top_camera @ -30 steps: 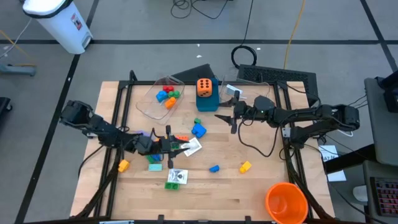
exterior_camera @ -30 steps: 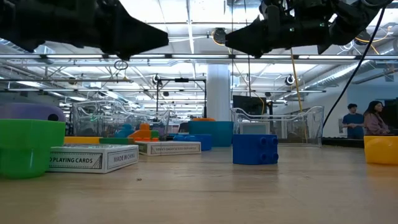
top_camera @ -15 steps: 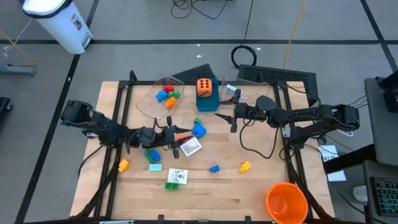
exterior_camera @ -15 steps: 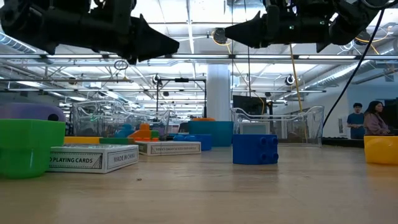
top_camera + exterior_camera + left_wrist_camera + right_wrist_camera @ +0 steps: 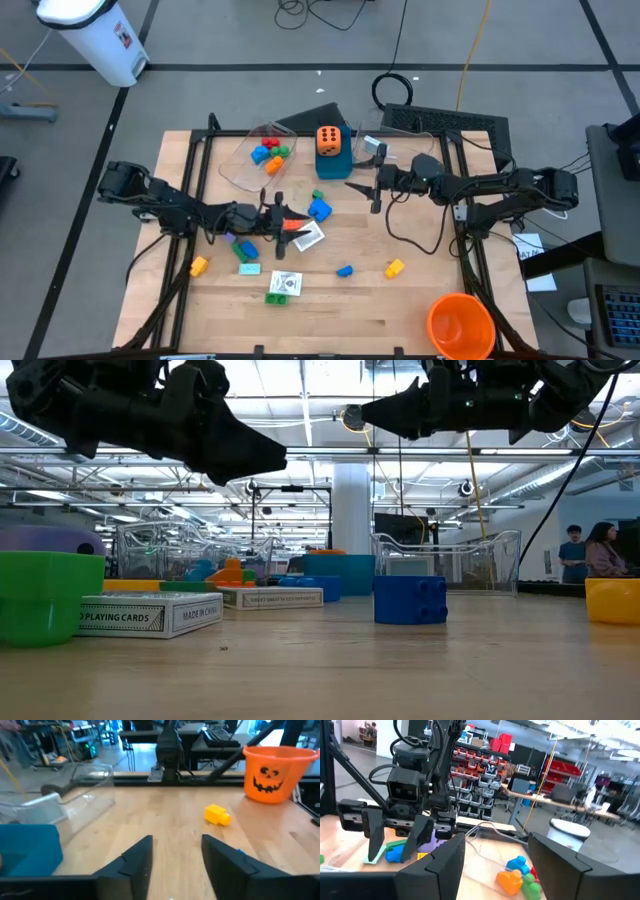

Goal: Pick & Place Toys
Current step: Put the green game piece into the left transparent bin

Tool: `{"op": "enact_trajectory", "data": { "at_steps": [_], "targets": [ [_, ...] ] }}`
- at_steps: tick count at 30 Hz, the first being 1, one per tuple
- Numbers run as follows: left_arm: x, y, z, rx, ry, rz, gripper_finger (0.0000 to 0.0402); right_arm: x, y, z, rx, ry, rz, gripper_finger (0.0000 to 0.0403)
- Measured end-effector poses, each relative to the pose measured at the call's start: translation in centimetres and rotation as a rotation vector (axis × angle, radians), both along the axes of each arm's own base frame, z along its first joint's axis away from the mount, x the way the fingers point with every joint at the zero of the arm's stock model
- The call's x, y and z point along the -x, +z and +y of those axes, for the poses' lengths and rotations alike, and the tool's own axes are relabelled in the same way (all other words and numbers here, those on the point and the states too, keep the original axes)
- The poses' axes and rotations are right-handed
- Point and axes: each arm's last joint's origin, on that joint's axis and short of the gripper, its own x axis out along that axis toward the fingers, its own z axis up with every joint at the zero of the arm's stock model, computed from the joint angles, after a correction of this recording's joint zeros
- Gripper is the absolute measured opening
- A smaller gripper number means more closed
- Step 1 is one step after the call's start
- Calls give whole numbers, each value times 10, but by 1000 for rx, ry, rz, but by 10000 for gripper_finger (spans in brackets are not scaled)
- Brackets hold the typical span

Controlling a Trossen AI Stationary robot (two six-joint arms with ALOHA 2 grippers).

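High view: left hand [image 5: 283, 214] slightly farther up the picture

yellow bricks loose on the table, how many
2: one yellow brick near the left edge, another yellow brick right of centre. More may be hidden under the arms.

Left gripper [image 5: 283, 222] over table centre, fingers spread, above a white card [image 5: 309, 237] and just left of a blue brick [image 5: 320, 209]. Orange piece at its tip; held or not, cannot tell. Right gripper [image 5: 372, 187] hangs right of centre, jaws parted, empty. Far side: clear tub [image 5: 238, 165] with mixed bricks, orange die [image 5: 329, 140] on a teal block. Near side: yellow brick [image 5: 198, 266] at left, green brick [image 5: 245, 252], card [image 5: 285, 283], small blue brick [image 5: 344, 270], yellow brick [image 5: 394, 268]. Orange cup [image 5: 460, 326] at near right corner.
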Motion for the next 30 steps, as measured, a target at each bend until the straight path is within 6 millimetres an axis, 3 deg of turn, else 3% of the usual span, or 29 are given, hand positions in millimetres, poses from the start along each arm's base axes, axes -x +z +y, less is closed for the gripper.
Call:
{"op": "enact_trajectory", "data": {
  "at_steps": [6, 11, 15, 21, 25, 30],
  "targets": [
    [0, -2, 0, 14, 2, 24, 250, 0, -6, 0, -41, 3, 62, 212],
    [1, -4, 0, -19, -2, 37, 279, -1, -11, 1, -71, 46, 108, 212],
    [3, -14, 0, -35, -3, 147, 280, -1, -15, 6, -107, 95, 143, 212],
    [8, -31, -2, 7, 29, 450, 264, -2, -18, 13, -78, 117, 186, 212],
    [6, -26, -2, 8, 65, 682, 255, -2, -18, 12, -70, 80, 184, 212],
    [5, -16, -2, -3, 81, 802, 253, -2, -21, 11, -76, 58, 206, 212]
  ]
}}
